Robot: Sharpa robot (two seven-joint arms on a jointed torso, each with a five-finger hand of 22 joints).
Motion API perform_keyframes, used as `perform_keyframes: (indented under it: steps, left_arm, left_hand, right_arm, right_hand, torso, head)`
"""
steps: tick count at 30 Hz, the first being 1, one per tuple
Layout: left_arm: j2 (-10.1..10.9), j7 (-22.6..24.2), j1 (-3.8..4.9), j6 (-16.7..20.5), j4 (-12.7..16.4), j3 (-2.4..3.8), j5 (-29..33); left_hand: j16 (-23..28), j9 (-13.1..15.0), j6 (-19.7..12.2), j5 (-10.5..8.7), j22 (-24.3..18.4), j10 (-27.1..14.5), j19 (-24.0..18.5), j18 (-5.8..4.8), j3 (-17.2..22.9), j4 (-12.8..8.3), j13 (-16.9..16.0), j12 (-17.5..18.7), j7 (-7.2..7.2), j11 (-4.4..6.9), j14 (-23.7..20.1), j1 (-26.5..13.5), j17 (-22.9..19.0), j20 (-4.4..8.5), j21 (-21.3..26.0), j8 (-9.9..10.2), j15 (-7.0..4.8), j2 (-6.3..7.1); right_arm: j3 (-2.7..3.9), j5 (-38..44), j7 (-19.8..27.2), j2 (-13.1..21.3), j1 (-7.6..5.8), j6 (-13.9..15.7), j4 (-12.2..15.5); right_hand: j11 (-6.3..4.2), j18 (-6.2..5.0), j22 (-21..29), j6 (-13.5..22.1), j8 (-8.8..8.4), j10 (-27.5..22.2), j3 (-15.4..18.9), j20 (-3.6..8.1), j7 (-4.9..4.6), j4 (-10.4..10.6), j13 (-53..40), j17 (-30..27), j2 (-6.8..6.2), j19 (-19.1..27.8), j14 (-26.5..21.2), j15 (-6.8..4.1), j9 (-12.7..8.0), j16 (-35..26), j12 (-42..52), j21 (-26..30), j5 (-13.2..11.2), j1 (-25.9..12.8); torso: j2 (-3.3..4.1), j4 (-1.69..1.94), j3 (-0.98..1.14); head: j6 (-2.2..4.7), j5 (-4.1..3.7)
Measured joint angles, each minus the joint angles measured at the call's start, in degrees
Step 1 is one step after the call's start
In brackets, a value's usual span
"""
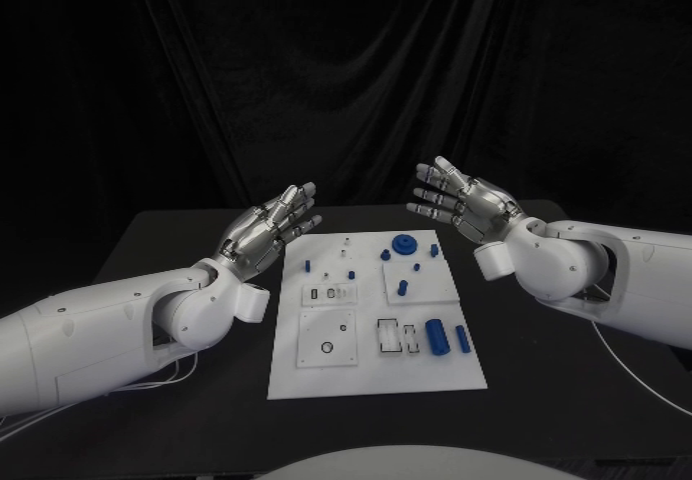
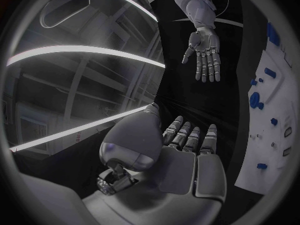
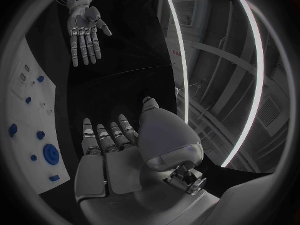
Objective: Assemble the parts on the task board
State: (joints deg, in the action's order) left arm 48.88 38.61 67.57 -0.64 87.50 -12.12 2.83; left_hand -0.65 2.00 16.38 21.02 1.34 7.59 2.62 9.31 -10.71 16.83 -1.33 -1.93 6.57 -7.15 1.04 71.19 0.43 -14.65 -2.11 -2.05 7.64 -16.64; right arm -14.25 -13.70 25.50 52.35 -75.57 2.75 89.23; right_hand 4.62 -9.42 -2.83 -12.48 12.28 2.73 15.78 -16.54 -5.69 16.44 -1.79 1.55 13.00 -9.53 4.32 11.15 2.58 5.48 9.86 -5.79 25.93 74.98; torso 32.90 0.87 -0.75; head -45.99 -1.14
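Note:
The white task board point(image 1: 433, 372) lies in the middle of the black table. Small blue parts sit on it: a round blue gear point(image 1: 405, 243) at the far end, several small blue pegs point(image 1: 402, 287) below it, and blue cylinders point(image 1: 437, 336) near the front right. My left hand point(image 1: 270, 236) hovers open above the table left of the board's far end, fingers stretched. My right hand point(image 1: 462, 201) hovers open, raised beyond the board's far right corner, palm facing the left hand. Both hold nothing. The left wrist view shows the board point(image 2: 270, 135) and the right hand point(image 2: 204, 52); the right wrist view shows the left hand point(image 3: 85, 35) and the gear point(image 3: 50, 155).
Black table point(image 1: 562, 390) surface surrounds the board on all sides. A thin white cable point(image 1: 635, 372) trails over the table under my right arm. A dark curtain hangs behind the table.

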Motion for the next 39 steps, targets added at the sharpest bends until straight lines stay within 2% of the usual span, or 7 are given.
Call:
perform_keyframes:
  steps: [8,16,20,27,33,37,39]
  left_arm:
    - [3.9,0.1,0.58,-1.0,2.3,0.04,-2.4]
    - [6.9,0.1,1.87,-1.2,4.4,0.15,-4.0]
    - [8.2,0.1,2.24,-1.2,5.5,0.32,-4.4]
    - [10.5,0.2,2.52,-1.0,7.9,0.72,-4.8]
    - [11.5,0.2,2.85,-0.7,8.8,0.95,-5.0]
    - [12.0,0.2,2.91,-0.6,9.0,1.00,-4.9]
    - [12.1,0.2,2.91,-0.5,9.1,0.99,-4.9]
  left_hand:
    - [-0.2,0.1,0.4,0.28,0.1,0.6,0.5,0.00,0.0,0.0,-0.1,0.0,0.38,-0.58,0.7,1.0,0.2,-0.51,-0.3,0.0,0.67,0.03]
    - [-0.9,0.1,1.2,0.28,0.3,1.4,1.1,0.00,0.0,0.0,-0.1,-0.2,0.59,-1.38,1.8,1.5,0.4,-1.13,-0.8,0.0,1.80,0.01]
    - [-0.9,0.1,1.4,0.28,0.3,1.6,1.1,0.00,0.0,0.0,-0.1,-0.2,0.73,-1.58,1.8,1.5,0.4,-1.13,-0.8,0.0,1.80,0.01]
    - [-1.2,0.2,1.8,0.28,0.4,1.8,1.3,-0.01,0.0,0.0,-0.2,-0.4,0.88,-1.86,2.1,1.5,0.5,-1.33,-1.1,0.0,2.00,0.01]
    - [-1.2,0.2,2.0,0.28,0.4,1.8,1.3,-0.01,0.0,0.0,-0.2,-0.4,0.97,-1.86,2.1,1.7,0.5,-1.32,-1.1,0.0,1.94,0.21]
    - [-1.2,0.2,2.1,0.28,0.4,1.8,1.3,-0.01,0.0,0.0,-0.2,-0.4,1.00,-1.86,2.3,1.7,0.5,-1.33,-1.1,0.0,1.78,0.23]
    - [-1.1,0.2,2.1,0.28,0.4,1.8,1.3,-0.01,0.0,0.0,-0.2,-0.4,1.00,-1.86,2.5,1.7,0.5,-1.32,-1.1,0.0,1.98,0.23]
  right_arm:
    - [0.02,0.0,-0.6,1.8,-1.72,-1.7,0.2]
    - [-0.01,1.1,-2.1,3.4,-3.65,-2.6,0.2]
    - [-0.01,3.8,-3.0,3.6,-4.78,-2.3,-0.5]
    - [0.01,13.5,-5.5,3.0,-7.01,0.3,-1.5]
    - [0.01,27.3,-9.3,1.7,-8.57,3.2,-2.5]
    - [0.02,41.1,-12.6,0.5,-9.37,5.7,-3.1]
    - [0.02,48.0,-14.2,0.1,-9.62,6.7,-3.2]
  right_hand:
    - [3.85,0.96,-2.2,-6.0,4.33,4.0,-0.7,-0.10,-1.49,-0.7,-1.1,2.0,-1.11,-14.6,13.3,1.92,0.7,10.5,11.6,-6.9,1.2,4.8]
    - [4.42,0.98,-2.5,-12.1,7.22,8.7,-3.1,-0.20,-1.55,-6.3,-1.6,2.7,-2.76,-23.2,21.8,1.59,1.3,15.0,20.2,-9.5,6.0,12.5]
    - [4.46,-0.51,-3.1,-18.0,8.76,14.0,-5.4,0.50,-1.47,-11.0,-1.9,4.1,-2.85,-30.4,31.0,-0.64,1.7,18.5,24.9,-12.3,5.2,17.3]
    - [5.12,-0.49,-6.7,-23.5,8.66,20.0,-6.4,3.77,-1.94,-13.9,-1.9,5.4,-3.96,-41.4,44.7,-3.90,1.6,23.3,25.9,-20.4,0.9,19.6]
    - [4.06,-0.47,-13.3,-28.6,7.50,25.7,-6.6,7.61,-2.19,-14.0,-1.8,7.9,-4.92,-49.4,58.1,-7.91,1.4,31.2,25.4,-31.9,-3.9,19.6]
    - [2.92,-0.47,-18.5,-32.6,4.89,30.9,-6.7,9.59,-1.68,-12.5,-1.7,12.9,-6.39,-54.3,64.5,-10.05,1.4,42.0,22.9,-40.3,-6.2,18.9]
    - [2.50,-0.47,-21.3,-33.5,2.31,34.4,-8.0,10.11,-1.04,-11.1,-1.7,16.1,-7.59,-56.1,66.3,-10.53,1.4,47.8,20.2,-44.3,-9.9,19.2]
  torso:
    - [2.01,0.77,-0.41]
    - [3.28,0.97,-0.61]
    - [3.55,1.02,-0.67]
    - [5.18,1.40,-1.11]
    - [6.21,1.64,-1.38]
    - [7.04,1.86,-1.59]
    - [7.44,1.94,-1.71]
  head:
    - [-1.31,-0.82]
    - [-2.52,-1.46]
    - [-2.79,-1.43]
    - [-1.36,-2.11]
    - [-0.36,-2.10]
    - [0.66,-2.32]
    - [1.03,-2.49]
